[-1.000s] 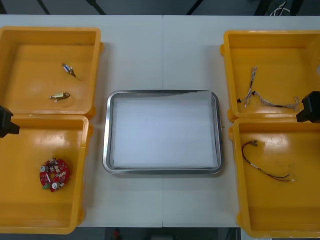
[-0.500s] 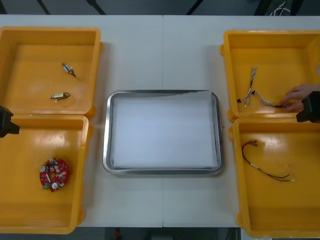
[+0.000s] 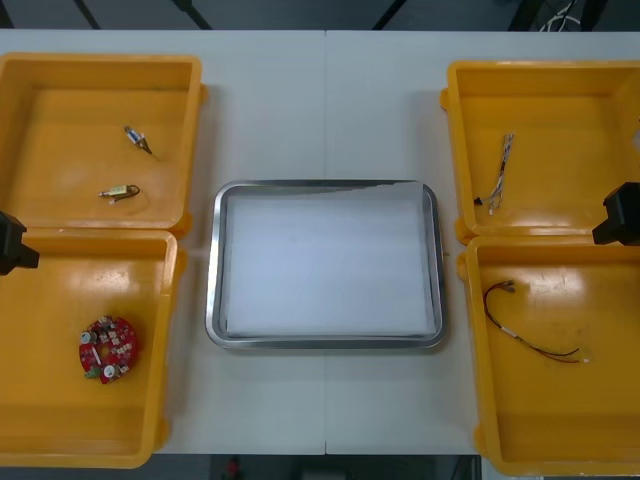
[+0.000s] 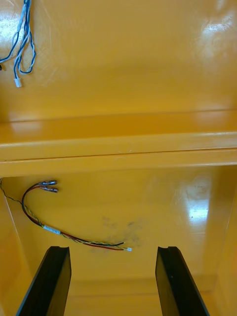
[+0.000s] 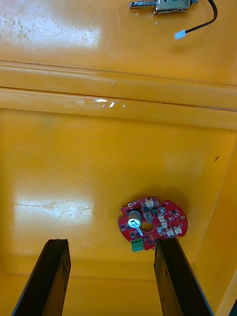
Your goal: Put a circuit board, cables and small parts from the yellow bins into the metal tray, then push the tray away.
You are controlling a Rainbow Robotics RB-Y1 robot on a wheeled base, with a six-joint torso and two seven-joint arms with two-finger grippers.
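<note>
A round red circuit board [image 3: 107,349] [image 5: 152,224] lies in the near left yellow bin [image 3: 60,290]. My left gripper [image 3: 10,243] [image 5: 111,281] hovers open over that bin, the board just beyond its fingers. Two small metal parts [image 3: 137,139] [image 3: 120,191] rest in the far left bin [image 3: 70,100]. A red and yellow cable [image 3: 530,325] [image 4: 59,232] lies in the near right bin [image 3: 560,420], under my open right gripper [image 3: 620,214] [image 4: 112,281]. One twisted blue and white cable [image 3: 500,172] [image 4: 22,44] sits in the far right bin [image 3: 570,110].
The metal tray [image 3: 214,270], white inside, stands between the bins at the table's middle with nothing in it. Bare table lies beyond the tray and in front of it.
A person's hand reached into the far right bin half a second ago and is gone now. The second blue and white cable that lay there is gone too. Neither arm has moved.
</note>
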